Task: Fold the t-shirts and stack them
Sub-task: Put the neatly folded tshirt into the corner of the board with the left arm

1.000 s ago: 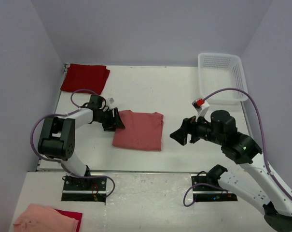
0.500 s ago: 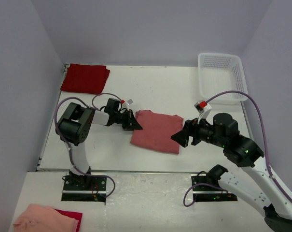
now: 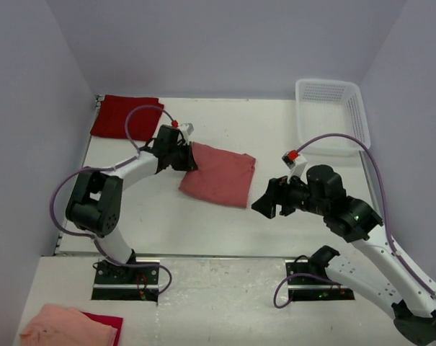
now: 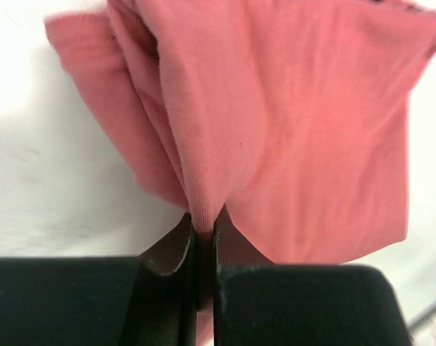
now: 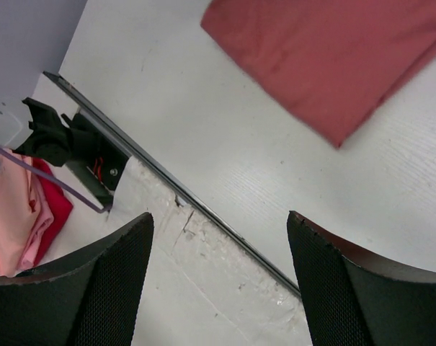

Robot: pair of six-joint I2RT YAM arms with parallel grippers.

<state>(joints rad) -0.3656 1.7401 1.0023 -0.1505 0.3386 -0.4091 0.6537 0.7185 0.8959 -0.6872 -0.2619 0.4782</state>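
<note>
The salmon t-shirt (image 3: pixel 219 175) looks fully folded. It lies on the table (image 3: pixel 225 227) as a compact, slightly skewed rectangle of several layers, so the step in hand is, I judge, the stacking. The next move calls for taking the held edge away to the far-left until this shirt covers the crimson t-shirt (image 3: pixel 127 116), with the edges roughly matched, and then letting go. With a grip on one edge only, the layers could slide or fan open on the way.

Nearest of all, well to the near-left of the salmon t-shirt and off the table's near edge, sits a peach-pink cloth (image 3: pixel 66 328), no part of this job. Near the salmon t-shirt's near-right corner hangs the right tool (image 5: pixel 219 216). Its fingers are spread wide with nothing between them and only bare table beneath; it does not touch the cloth.

At the salmon t-shirt's far-left edge the left tool (image 4: pixel 203 220) is pinched tight on a ridge of fabric, fingers almost together with gathered layers between them. Whether the cloth is lifted or dragging I cannot tell — most of it appears to rest flat.

The crimson t-shirt lies folded well beyond and to the left of the salmon t-shirt. A white mesh basket (image 3: pixel 327 81) stands off to its far-right.
</note>
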